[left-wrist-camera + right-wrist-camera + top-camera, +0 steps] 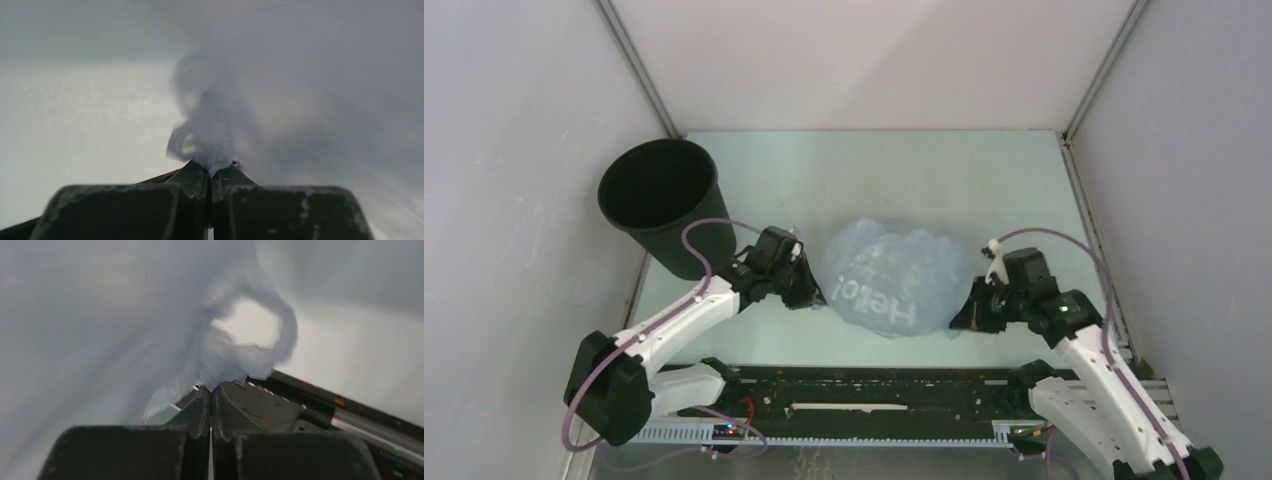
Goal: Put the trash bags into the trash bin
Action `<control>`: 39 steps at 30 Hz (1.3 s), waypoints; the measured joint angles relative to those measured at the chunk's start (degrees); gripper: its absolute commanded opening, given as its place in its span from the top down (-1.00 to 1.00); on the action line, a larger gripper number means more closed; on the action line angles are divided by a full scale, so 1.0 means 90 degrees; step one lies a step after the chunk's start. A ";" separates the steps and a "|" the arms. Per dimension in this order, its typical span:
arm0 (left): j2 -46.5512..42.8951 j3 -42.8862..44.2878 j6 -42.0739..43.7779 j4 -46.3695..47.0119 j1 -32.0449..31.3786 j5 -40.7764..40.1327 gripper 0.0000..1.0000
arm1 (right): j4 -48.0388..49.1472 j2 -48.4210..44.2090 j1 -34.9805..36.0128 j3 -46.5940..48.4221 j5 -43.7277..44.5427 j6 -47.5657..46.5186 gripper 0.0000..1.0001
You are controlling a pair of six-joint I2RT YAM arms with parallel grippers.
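The pale grey-blue trash bag [892,276] with white lettering hangs puffed between my two grippers at the table's middle. My left gripper [812,292] is shut on the bag's left edge; in the left wrist view [212,167] the film [210,130] bunches out from between the closed jaws. My right gripper [962,318] is shut on the bag's right edge; in the right wrist view [210,390] the film [125,330] rises from the closed jaws and forms a loop. The black trash bin [664,205] stands upright at the far left, beyond my left gripper, its mouth open.
White walls close in the table on the left, back and right. A black rail with cables [864,395] runs along the near edge between the arm bases; it also shows in the right wrist view [340,405].
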 measured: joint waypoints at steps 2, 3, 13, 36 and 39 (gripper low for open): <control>-0.0170 0.0112 -0.0061 -0.0078 -0.0005 0.0002 1.00 | -0.0010 -0.0223 0.0051 0.0403 -0.0017 0.0024 1.00; -0.0192 0.0323 -0.0058 -0.0095 -0.0005 -0.0002 1.00 | 0.0019 -0.0209 0.0007 0.0777 -0.0029 0.0012 1.00; 0.0639 0.4333 0.0260 0.0284 0.0000 0.0024 1.00 | 0.0435 0.1523 -0.0214 0.4024 -0.0177 -0.0393 1.00; 0.0284 0.2307 0.0321 -0.0175 0.0474 0.0121 1.00 | -0.0049 0.2433 -0.0597 0.2380 -0.1394 -0.0957 0.17; 0.0245 0.2307 0.0304 -0.0172 0.0474 0.0129 1.00 | -0.0041 0.2390 -0.0597 0.2380 -0.1173 -0.0947 -0.30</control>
